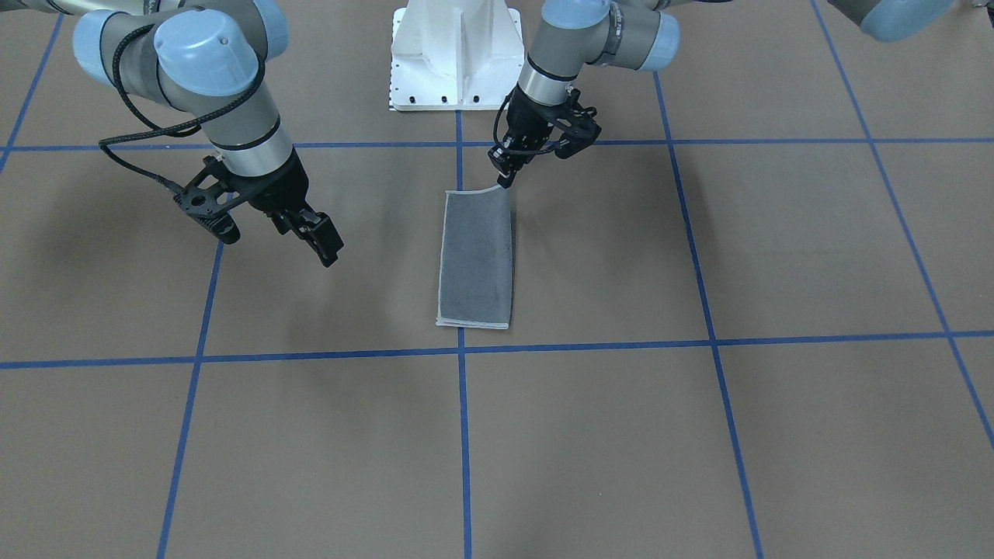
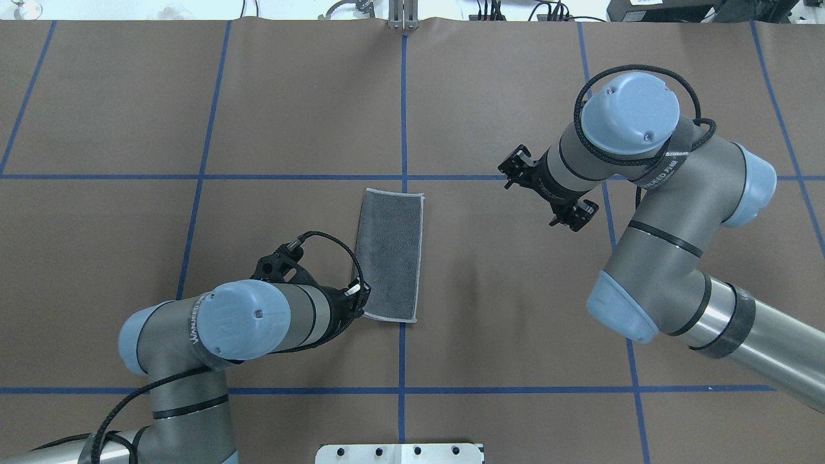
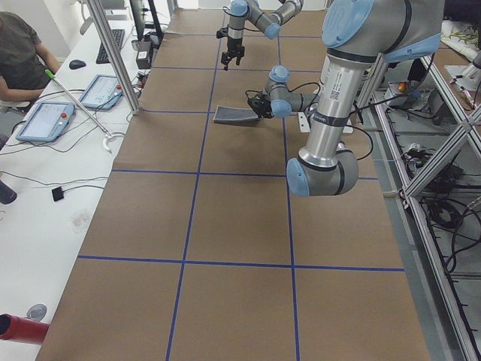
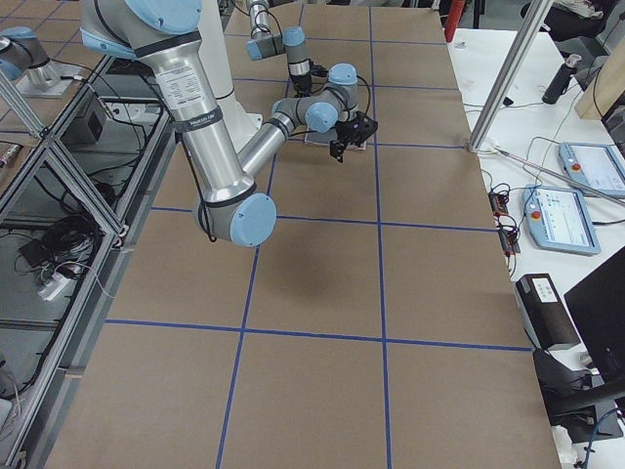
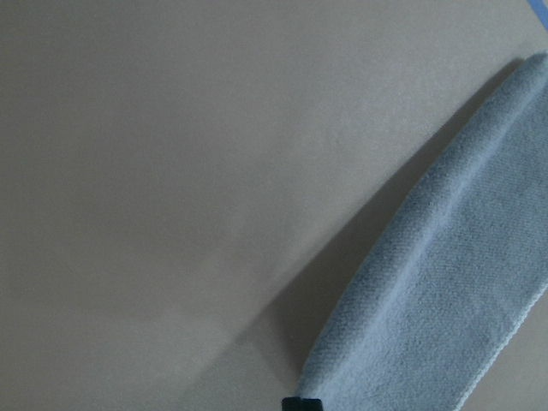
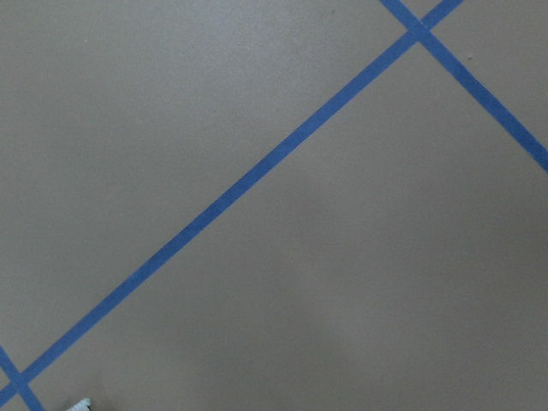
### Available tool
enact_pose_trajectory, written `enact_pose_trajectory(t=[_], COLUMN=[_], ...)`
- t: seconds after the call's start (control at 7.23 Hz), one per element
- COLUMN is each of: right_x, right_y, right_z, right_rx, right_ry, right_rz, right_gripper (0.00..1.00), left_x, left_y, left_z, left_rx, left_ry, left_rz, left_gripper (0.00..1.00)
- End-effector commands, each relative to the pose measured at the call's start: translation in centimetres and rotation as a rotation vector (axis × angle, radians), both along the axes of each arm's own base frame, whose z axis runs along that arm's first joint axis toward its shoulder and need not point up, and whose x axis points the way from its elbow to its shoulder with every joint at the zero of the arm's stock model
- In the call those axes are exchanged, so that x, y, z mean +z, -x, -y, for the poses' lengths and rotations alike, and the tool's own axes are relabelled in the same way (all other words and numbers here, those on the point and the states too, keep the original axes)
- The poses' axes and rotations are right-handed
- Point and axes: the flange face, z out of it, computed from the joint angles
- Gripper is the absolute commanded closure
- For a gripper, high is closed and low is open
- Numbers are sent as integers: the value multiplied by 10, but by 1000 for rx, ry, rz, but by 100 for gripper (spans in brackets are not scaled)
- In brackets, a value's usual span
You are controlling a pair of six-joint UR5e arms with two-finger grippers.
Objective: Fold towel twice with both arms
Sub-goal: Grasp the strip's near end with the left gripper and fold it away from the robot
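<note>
- Counter: brown sheet with a blue tape grid. The white pedestal base sits at the robot-side edge.
- Towel: folded into a narrow strip, grey face up, with light edging around it. It lies mid-counter in front of the base, along the central tape line. Its long axis runs from the robot-side edge toward the operators' edge.
- Left gripper: clenched on the towel's robot-side corner, on the robot's left. That corner is curled up off the counter while the rest of the strip lies flat. The left wrist view shows the raised grey edge with its shadow beneath.
- Right gripper: released, with its jaws apart and grasping nothing. It hovers above bare counter on the robot's right, well apart from the towel. Its wrist view shows only brown surface and tape.
</note>
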Motion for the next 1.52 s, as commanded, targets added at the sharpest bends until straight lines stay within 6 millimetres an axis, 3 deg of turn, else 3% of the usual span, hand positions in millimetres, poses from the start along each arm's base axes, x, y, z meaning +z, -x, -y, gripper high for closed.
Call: enact_pose_trajectory(t=[0.0, 0.14, 0.42, 0.69, 1.38], right_x=[2, 2, 5, 7, 9], right_y=[0, -3, -2, -2, 1], right_z=[0, 2, 2, 2, 3], right_rx=[-1, 2, 0, -4, -7], right_ry=[2, 3, 3, -4, -4], right_rz=[-1, 3, 0, -5, -11], right_gripper=[0, 0, 0, 0, 0], left_x=[-36, -55, -59, -77, -67], left_y=[-30, -23, -8, -23, -17], left_z=[38, 74, 124, 166, 201], left_rx=[-44, -92, -162, -204, -247], left_ry=[-5, -13, -11, 0, 13], left_rz=[-11, -23, -14, 8, 31], left_gripper=[100, 100, 100, 100, 100])
